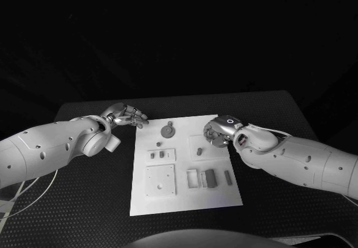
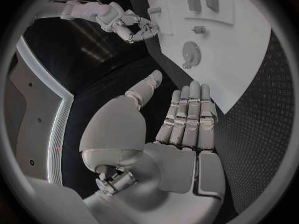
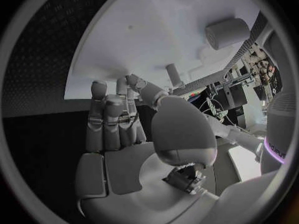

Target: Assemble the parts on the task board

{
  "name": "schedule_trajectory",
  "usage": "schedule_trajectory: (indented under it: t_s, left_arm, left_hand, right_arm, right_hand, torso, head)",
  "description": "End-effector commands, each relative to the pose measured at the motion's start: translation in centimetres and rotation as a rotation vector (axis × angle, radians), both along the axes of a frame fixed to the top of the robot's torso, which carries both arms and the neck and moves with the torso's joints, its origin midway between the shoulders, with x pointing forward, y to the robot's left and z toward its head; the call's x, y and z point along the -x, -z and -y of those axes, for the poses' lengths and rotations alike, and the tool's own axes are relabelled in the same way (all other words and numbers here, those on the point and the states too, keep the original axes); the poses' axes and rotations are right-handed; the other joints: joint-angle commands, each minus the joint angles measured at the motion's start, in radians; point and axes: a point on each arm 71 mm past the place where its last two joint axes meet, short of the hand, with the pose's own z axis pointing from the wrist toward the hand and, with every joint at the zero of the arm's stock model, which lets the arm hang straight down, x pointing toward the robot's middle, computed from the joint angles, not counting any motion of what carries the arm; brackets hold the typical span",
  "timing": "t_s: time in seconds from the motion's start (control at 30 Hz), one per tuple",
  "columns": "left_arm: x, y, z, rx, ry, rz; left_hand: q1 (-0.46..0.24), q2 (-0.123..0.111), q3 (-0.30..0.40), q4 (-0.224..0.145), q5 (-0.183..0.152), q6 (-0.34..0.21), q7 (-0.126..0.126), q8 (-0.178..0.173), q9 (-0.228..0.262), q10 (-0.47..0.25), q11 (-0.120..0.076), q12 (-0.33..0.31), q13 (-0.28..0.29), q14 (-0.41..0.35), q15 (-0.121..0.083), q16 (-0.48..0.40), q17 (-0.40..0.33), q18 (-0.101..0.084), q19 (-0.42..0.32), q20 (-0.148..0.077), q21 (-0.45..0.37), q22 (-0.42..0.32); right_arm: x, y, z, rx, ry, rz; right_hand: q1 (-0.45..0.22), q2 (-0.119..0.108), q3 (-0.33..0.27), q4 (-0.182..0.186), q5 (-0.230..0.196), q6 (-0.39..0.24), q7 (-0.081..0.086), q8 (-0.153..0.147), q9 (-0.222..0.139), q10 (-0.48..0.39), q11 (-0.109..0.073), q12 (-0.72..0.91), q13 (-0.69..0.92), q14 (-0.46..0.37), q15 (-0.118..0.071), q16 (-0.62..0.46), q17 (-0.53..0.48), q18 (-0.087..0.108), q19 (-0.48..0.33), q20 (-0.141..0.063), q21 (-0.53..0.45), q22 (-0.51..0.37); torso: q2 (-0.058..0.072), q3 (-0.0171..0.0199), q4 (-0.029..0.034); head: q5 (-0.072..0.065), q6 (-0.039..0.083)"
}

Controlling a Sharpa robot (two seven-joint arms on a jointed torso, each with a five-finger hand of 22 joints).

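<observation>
The white task board (image 1: pixel 187 199) lies in the middle of the black table. A round toothed part (image 1: pixel 168 130) lies near its far edge, and a small peg (image 1: pixel 199 151) sits right of centre. My left hand (image 1: pixel 125 116) hovers off the board's far left corner, fingers nearly straight and side by side, holding nothing. My right hand (image 1: pixel 218 132) is over the board's far right area. Its fingers are curled in with the thumb against a fingertip (image 3: pixel 124 129), and nothing shows between them. The peg (image 3: pixel 173 75) stands just on the near side of that hand. The toothed part (image 2: pixel 190 51) and my right hand (image 2: pixel 131 27) also show from the left wrist.
A thick dark cylinder, a thin dark rod and a flat square plate (image 1: pixel 160 180) lie on the board's near half. Two small pieces (image 1: pixel 157 153) sit left of centre. A thin cable (image 1: pixel 30 196) loops at the table's left.
</observation>
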Motion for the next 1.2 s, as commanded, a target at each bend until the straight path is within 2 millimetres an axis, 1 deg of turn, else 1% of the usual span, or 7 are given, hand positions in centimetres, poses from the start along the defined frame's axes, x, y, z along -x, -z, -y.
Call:
schedule_trajectory:
  t_s: [0.03, 0.5, 0.63, 0.97, 1.2]
  left_arm:
    - [0.0, -0.1, 0.3, 0.010, 0.013, -0.002]
    - [0.0, -0.1, 0.2, 0.010, 0.012, -0.003]
    - [0.0, -0.1, 0.1, 0.010, 0.011, -0.002]
    - [0.0, -0.1, 0.2, 0.010, 0.012, -0.001]
    - [0.0, -0.1, 0.2, 0.010, 0.012, -0.001]
  left_hand:
    - [0.001, 0.011, -0.005, 0.000, 0.000, -0.007, 0.000, 0.001, -0.001, -0.008, 0.002, 0.005, -0.002, -0.001, 0.006, -0.007, 0.002, -0.015, -0.002, 0.003, 0.004, -0.001]
    - [0.000, 0.011, -0.006, 0.000, 0.000, -0.008, 0.000, 0.001, -0.001, -0.009, 0.003, 0.006, -0.002, -0.001, 0.006, -0.008, 0.004, -0.015, -0.001, 0.003, 0.004, -0.003]
    - [0.000, 0.011, -0.006, 0.000, 0.000, -0.008, 0.000, 0.001, -0.001, -0.009, 0.003, 0.006, -0.002, -0.001, 0.006, -0.009, 0.005, -0.015, -0.001, 0.003, 0.004, -0.004]
    - [0.000, 0.011, -0.006, 0.000, 0.000, -0.008, 0.000, 0.001, -0.001, -0.010, 0.003, 0.006, -0.003, -0.001, 0.006, -0.009, 0.006, -0.015, -0.001, 0.003, 0.004, -0.004]
    - [0.000, 0.011, -0.007, 0.000, 0.000, -0.009, 0.000, 0.001, -0.002, -0.010, 0.003, 0.006, -0.003, 0.000, 0.006, -0.010, 0.007, -0.015, -0.001, 0.003, 0.004, -0.005]
  right_arm:
    - [0.1, -0.2, -0.2, -0.006, -0.005, 0.010]
    - [0.3, -0.9, 0.1, -0.024, 0.006, -0.003]
    - [0.4, -1.1, 0.2, -0.028, 0.006, -0.005]
    - [0.5, -1.6, 0.2, -0.039, 0.007, 0.003]
    - [0.6, -2.4, 0.0, -0.065, 0.005, 0.008]
  right_hand:
    - [-0.002, 0.005, 0.000, 0.004, 0.004, 0.008, -0.002, 0.004, 0.002, 0.008, 0.002, -0.005, 0.001, 0.000, -0.009, 0.005, 0.001, 0.014, 0.003, -0.002, 0.006, 0.023]
    - [-0.003, 0.005, 0.000, 0.004, 0.004, 0.011, -0.003, 0.006, 0.004, 0.013, 0.000, -0.006, 0.005, 0.002, -0.011, 0.009, 0.005, 0.014, 0.006, -0.004, 0.009, 0.023]
    - [-0.004, 0.005, 0.000, 0.004, 0.004, 0.012, -0.003, 0.007, 0.004, 0.014, 0.000, -0.006, 0.006, 0.002, -0.011, 0.010, 0.005, 0.014, 0.007, -0.005, 0.010, 0.023]
    - [-0.004, 0.005, 0.000, 0.004, 0.004, 0.012, -0.003, 0.007, 0.005, 0.015, 0.000, -0.006, 0.007, 0.002, -0.012, 0.011, 0.006, 0.014, 0.007, -0.005, 0.011, 0.023]
    - [-0.004, 0.005, 0.000, 0.004, 0.004, 0.012, -0.003, 0.007, 0.005, 0.015, -0.001, -0.006, 0.007, 0.002, -0.012, 0.011, 0.006, 0.014, 0.007, -0.005, 0.011, 0.023]
  torso:
    - [0.000, -0.0002, 0.0006]
    - [0.000, -0.0002, -0.0003]
    - [0.000, 0.0002, -0.0011]
    - [0.000, 0.0005, -0.0001]
    - [0.000, 0.0009, -0.0008]
  head:
    - [0.000, 0.000]
    - [0.001, -0.001]
    - [0.002, -0.002]
    - [0.001, -0.002]
    - [0.002, -0.003]
